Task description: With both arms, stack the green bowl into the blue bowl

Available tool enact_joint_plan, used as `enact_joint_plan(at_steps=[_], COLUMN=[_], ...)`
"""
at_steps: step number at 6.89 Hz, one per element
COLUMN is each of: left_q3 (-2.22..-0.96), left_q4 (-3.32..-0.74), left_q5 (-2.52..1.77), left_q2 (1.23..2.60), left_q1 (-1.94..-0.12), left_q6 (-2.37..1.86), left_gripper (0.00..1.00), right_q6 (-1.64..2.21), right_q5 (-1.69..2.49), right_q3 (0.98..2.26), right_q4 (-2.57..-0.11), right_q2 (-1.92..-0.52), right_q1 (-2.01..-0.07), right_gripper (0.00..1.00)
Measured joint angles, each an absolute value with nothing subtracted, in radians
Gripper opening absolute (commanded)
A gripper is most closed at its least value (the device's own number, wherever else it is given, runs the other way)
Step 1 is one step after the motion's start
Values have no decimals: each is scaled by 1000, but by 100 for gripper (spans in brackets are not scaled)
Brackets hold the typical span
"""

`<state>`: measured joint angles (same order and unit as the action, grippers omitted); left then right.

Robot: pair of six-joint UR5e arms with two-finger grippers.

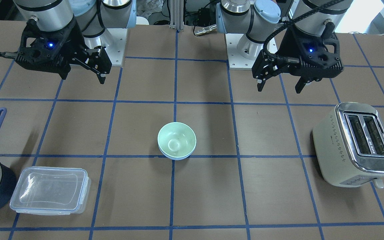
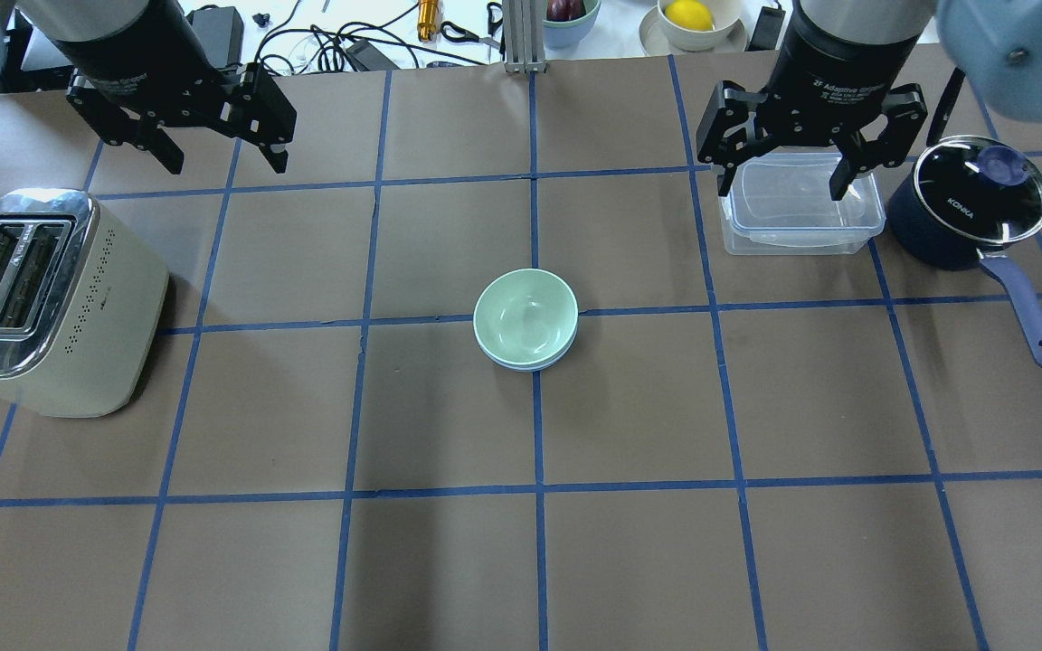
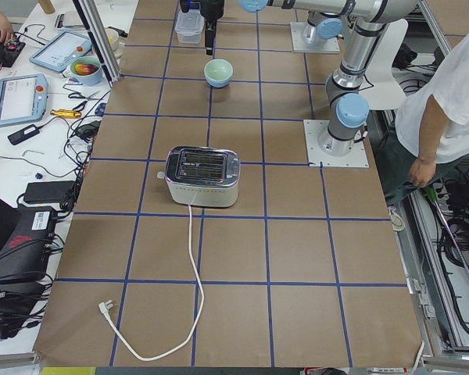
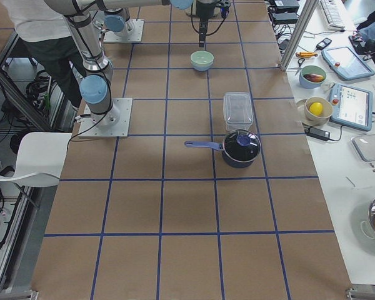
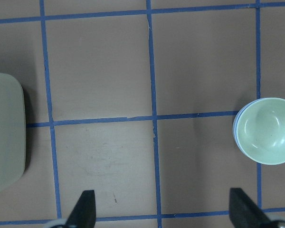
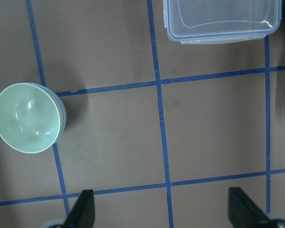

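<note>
The green bowl [image 1: 177, 138] sits nested inside the blue bowl [image 1: 176, 158] at the table's middle; only a thin blue rim shows under it [image 2: 530, 367]. The stack also shows in the left wrist view [image 5: 266, 129] and the right wrist view [image 6: 26, 118]. My left gripper [image 2: 225, 167] is open and empty, raised over the table's back, far from the bowls [image 1: 280, 88]. My right gripper [image 2: 781, 192] is open and empty, raised above bare table. Neither gripper touches the bowls.
A cream toaster [image 2: 42, 298] stands on my left side. A clear lidded container [image 2: 801, 203] and a dark blue saucepan [image 2: 964, 203] with a long handle stand on my right. A person [image 3: 445, 101] stands beside the table.
</note>
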<state>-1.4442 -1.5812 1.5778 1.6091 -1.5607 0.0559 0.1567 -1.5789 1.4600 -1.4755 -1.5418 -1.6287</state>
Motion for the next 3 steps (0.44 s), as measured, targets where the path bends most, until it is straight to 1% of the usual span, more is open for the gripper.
enact_joint_plan(at_steps=[3], left_q3=[-1442], left_q4=[-1582], left_q5=[1582], left_q2=[1604], left_q1=[-1555], left_q6=[58], left_gripper=[100], right_q6=[110], right_q5=[-1574], right_q3=[1436], right_q4=[-1477], right_q2=[-1550], right_q1=[-1631], right_gripper=[100])
